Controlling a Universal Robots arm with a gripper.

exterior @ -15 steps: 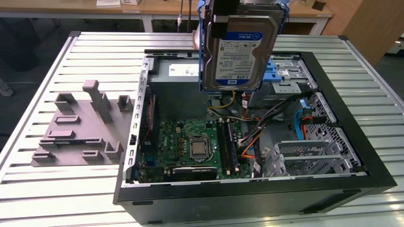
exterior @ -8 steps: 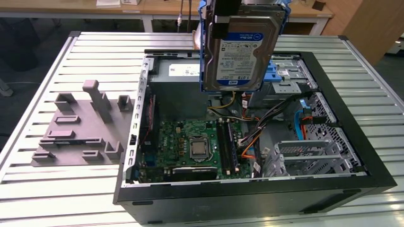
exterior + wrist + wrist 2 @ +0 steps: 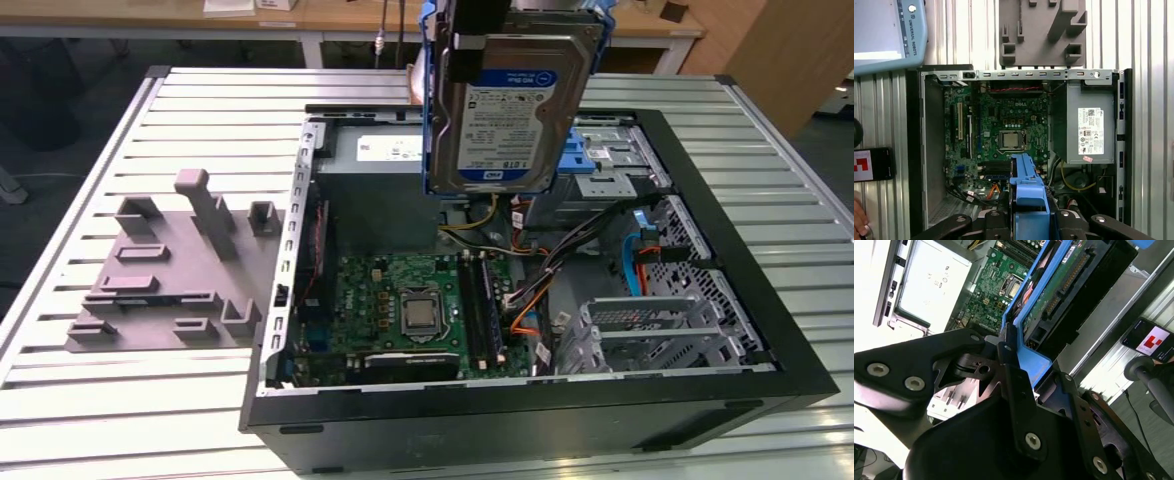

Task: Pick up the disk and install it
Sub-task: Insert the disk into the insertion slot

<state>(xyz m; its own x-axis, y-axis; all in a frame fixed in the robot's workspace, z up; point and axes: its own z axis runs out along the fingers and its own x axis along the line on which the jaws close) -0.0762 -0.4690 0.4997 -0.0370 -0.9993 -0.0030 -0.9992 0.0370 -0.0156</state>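
The tool [image 3: 1029, 362] is closed on the disk [image 3: 514, 110]. In the second wrist view its black fingers [image 3: 1009, 370] press against the blue carrier frame from either side. The disk hangs upright from the tool, its blue-and-white label facing the exterior view, and it is held in the air over the open computer case [image 3: 534, 410], touching nothing in it.

The case lies on its side with the panel off. Inside, the green motherboard [image 3: 400, 300] fills the middle. The grey power supply [image 3: 1089, 125], with its white sticker, sits in a corner of the case, to one side of the disk. On the exterior view's right stands a silver drive cage [image 3: 614, 175] with a blue latch [image 3: 577, 155], and a second perforated cage [image 3: 654, 335] lies nearer the front. Orange, blue and black cables run between them.

The case rests on a table [image 3: 80, 400] of ribbed aluminium slats. Beside it, on the exterior view's left, sits a grey fixture [image 3: 167, 270] with raised blocks and posts, apart from the case. In the first wrist view a phone [image 3: 871, 165] is held above the slats next to the case. Near it are part of a person's hand [image 3: 858, 220] and a grey-edged pendant screen [image 3: 884, 35].

Beyond the table are a wooden desk [image 3: 320, 15], dark floor [image 3: 54, 110] and a wooden panel [image 3: 787, 50].
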